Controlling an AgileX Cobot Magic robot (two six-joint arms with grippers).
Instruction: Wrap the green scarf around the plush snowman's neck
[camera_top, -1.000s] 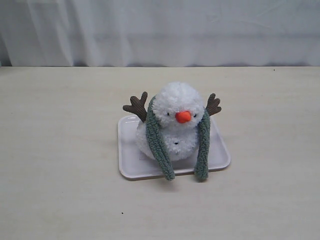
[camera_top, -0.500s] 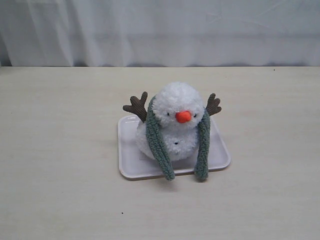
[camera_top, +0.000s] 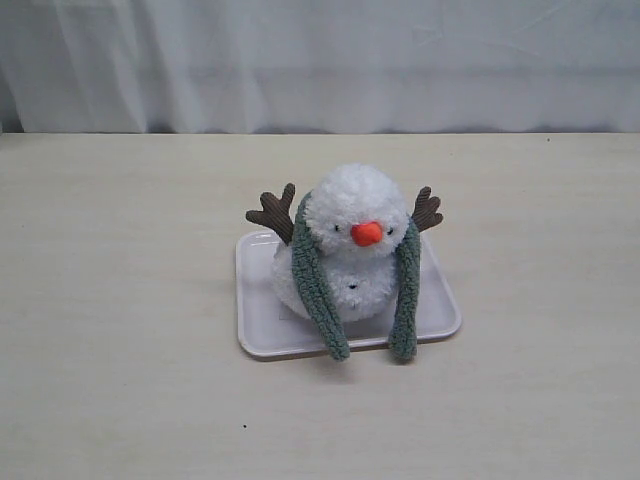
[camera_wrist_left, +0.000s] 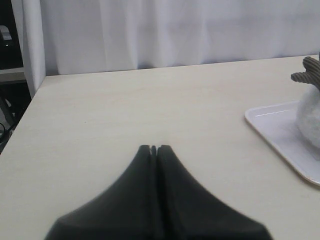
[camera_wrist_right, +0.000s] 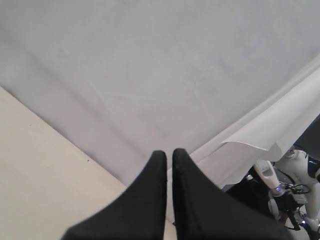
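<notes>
Progress: green scarf (camera_top: 318, 290) hangs over plush snowman (camera_top: 355, 200) on white tray (camera_top: 255, 320), both ends loose and uncrossed in front, so wrap looks unfinished; left gripper (camera_wrist_left: 154, 147) and right gripper (camera_wrist_right: 169, 151) pinched together, empty.

The fuzzy grey-green knit scarf (camera_top: 312, 285) vanishes behind the fluffy white plush snowman (camera_top: 350, 205) toward twelve o'clock, so its middle is hidden.

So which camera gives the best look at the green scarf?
The exterior view: the green scarf is in plain sight, draped behind the plush snowman, both ends hanging down in front. The left wrist view catches only the snowman's edge and the tray, no scarf; the right wrist view shows none.
</notes>
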